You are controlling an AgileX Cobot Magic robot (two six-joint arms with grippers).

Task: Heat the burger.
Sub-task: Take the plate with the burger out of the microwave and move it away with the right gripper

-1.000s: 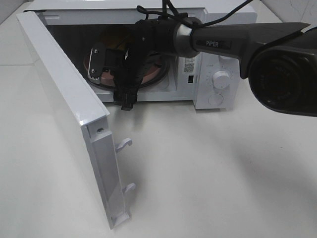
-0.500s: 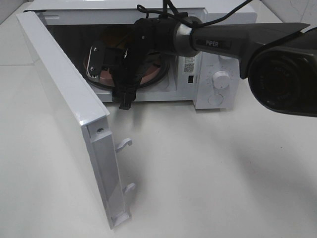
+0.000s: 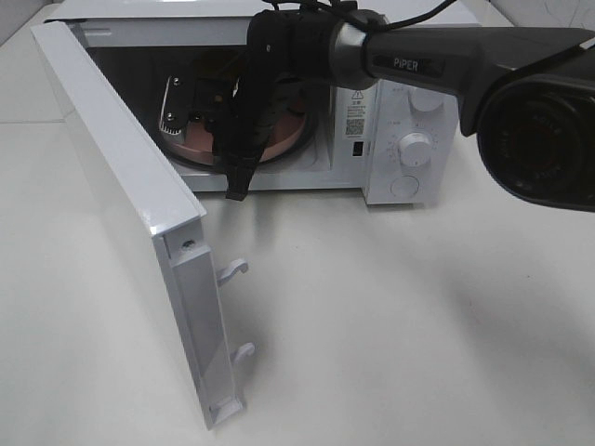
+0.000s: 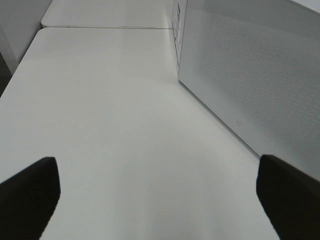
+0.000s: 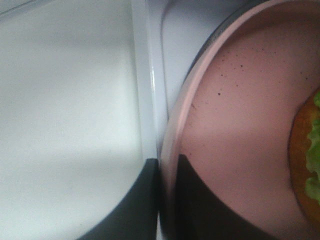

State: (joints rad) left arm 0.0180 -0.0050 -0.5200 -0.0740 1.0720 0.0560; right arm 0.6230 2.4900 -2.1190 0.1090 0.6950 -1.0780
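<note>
My right arm reaches in from the right, stretched nearly level across the microwave's [image 3: 400,139] control panel, its wrist bent down so the right hand [image 5: 167,200] dips into the open cavity. Through the wrist camera I see its two dark fingers [image 5: 197,205] pinched on the rim of the pink plate [image 5: 240,115], one on each side of the edge, so that hand is clenched on the plate. The plate lies flat inside the oven, and the burger [image 5: 307,155] sits on it just beyond the fingertips, lettuce showing at its edge. The oven door [image 3: 130,204] stands swung wide to the hand's left. My left hand [image 4: 160,200] hovers over the bare bench [image 4: 115,125] beside the microwave's side wall, fingers spread wide, grasping nothing.
</note>
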